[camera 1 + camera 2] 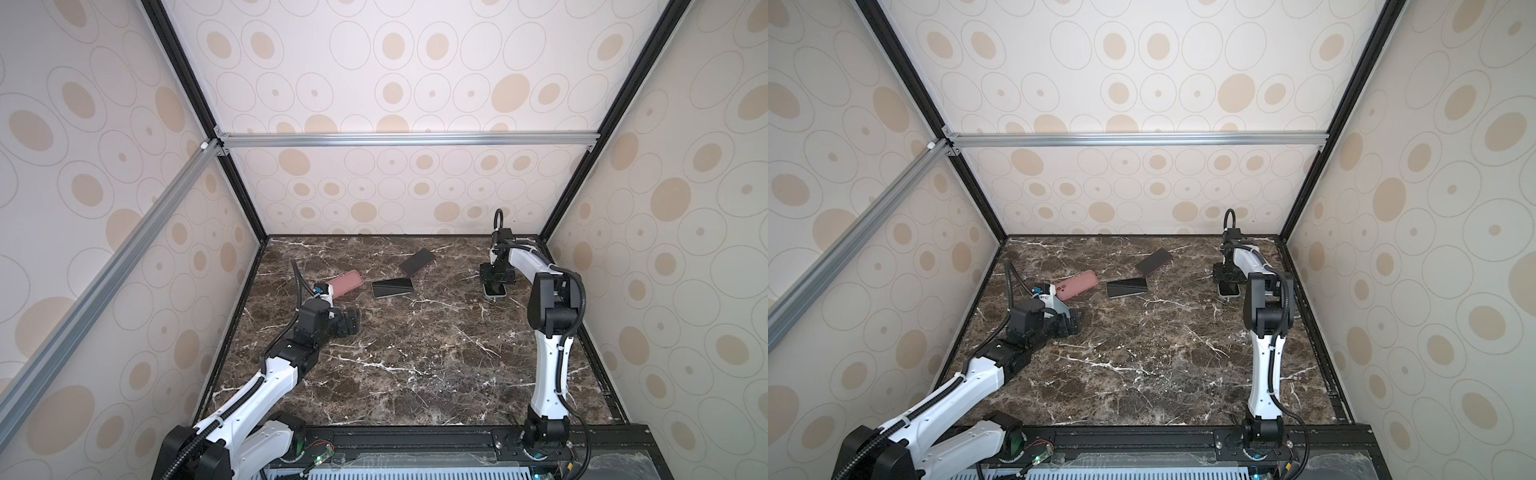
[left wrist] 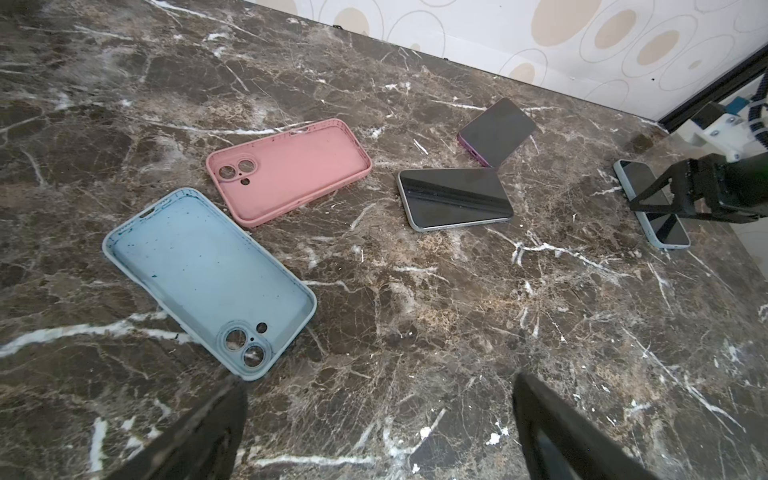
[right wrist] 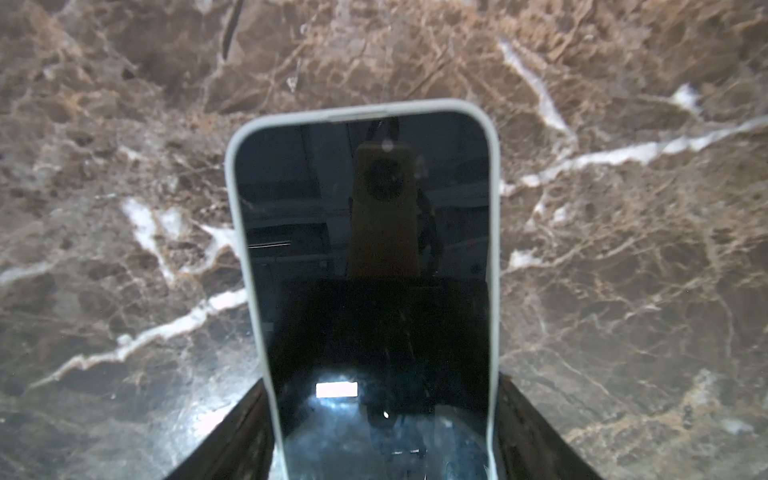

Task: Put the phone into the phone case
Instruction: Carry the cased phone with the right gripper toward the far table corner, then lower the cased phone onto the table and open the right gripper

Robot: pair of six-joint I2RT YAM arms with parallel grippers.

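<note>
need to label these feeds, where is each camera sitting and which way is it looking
Both top views: high above the arm bases, looking down and forward over the marble table to the back wall; left arm and right arm both show.
Left wrist: low over the table, facing the blue case and pink case; the open left jaws show.
Right wrist: just above the pale-rimmed phone, looking down; the right jaws flank it.
Shared: all views show that phone.
</note>
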